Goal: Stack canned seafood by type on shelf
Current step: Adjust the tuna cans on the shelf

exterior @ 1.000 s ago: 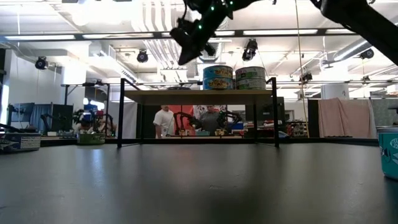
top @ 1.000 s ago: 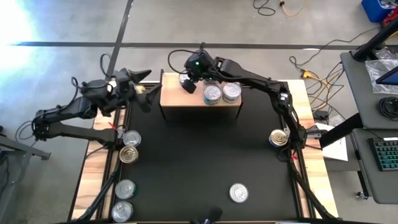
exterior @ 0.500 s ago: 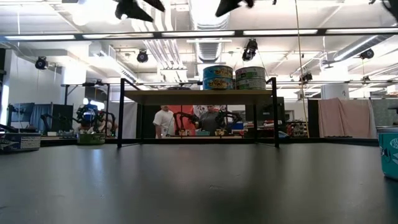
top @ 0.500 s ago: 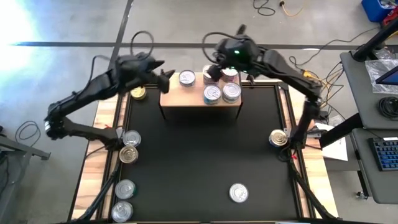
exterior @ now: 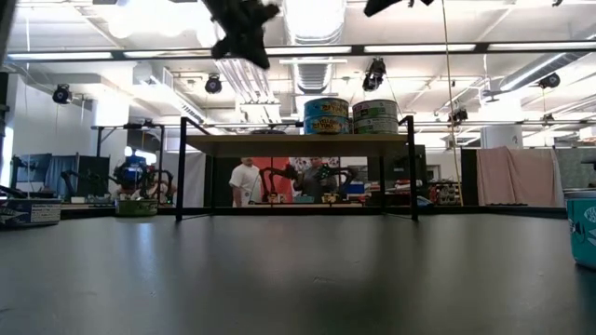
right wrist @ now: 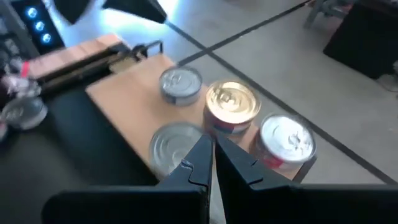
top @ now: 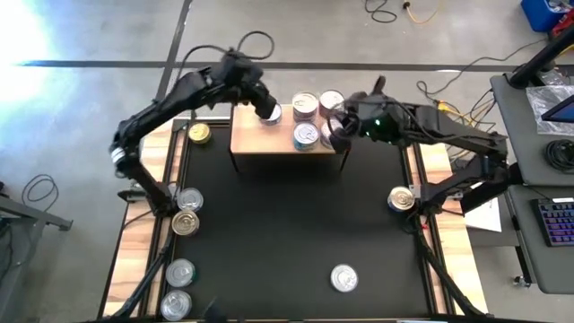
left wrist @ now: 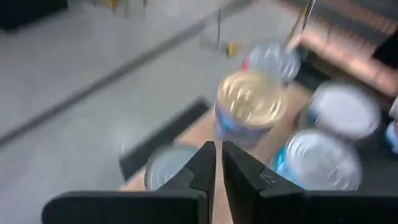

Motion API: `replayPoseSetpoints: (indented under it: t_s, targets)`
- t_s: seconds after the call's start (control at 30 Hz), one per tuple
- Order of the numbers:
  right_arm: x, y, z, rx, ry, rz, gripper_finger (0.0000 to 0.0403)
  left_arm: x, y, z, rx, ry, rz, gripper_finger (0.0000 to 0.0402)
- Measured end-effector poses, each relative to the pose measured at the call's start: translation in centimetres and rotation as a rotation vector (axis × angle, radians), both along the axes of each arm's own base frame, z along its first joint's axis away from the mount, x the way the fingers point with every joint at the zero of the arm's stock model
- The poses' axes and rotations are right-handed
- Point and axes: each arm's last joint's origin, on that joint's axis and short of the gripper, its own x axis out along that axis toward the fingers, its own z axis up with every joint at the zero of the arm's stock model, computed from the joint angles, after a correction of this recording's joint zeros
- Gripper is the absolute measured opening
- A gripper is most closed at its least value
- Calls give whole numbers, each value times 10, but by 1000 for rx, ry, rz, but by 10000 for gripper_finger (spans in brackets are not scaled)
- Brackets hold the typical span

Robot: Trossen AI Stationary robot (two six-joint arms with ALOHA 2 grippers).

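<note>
I'm looking into a big open robotics lab or workshop. Past my counter (exterior: 279, 279) the low view shows a high ceiling with strip lights (exterior: 419, 48) and exposed ducts (exterior: 237, 79), more robot arms (exterior: 140, 181) on other benches, and people (exterior: 247, 181) working in the background. From above I see a bare concrete floor (top: 90, 108) with loose cables (top: 453, 112) trailing across it, and a desk with a keyboard (top: 558, 222) beyond the counter's right edge.
</note>
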Motion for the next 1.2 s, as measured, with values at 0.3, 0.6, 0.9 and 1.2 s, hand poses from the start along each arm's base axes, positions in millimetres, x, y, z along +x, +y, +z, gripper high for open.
replayPoseSetpoints:
  t_s: [0.3, 0.6, 0.9, 1.2]
  targets:
    - [-22, 2, -8, -85, 96, 66, 12, 33, 52, -45, -247, 251, 56, 0]
    - [-45, 6, 0, -130, 146, 107, 12, 63, 74, -78, -351, 321, 81, 0]
    - [-73, 12, 5, -87, 145, 80, 12, 66, 78, -93, -355, 373, 148, 0]
    - [-79, 13, 8, -98, 124, 82, 12, 79, 83, -87, -295, 226, 127, 0]
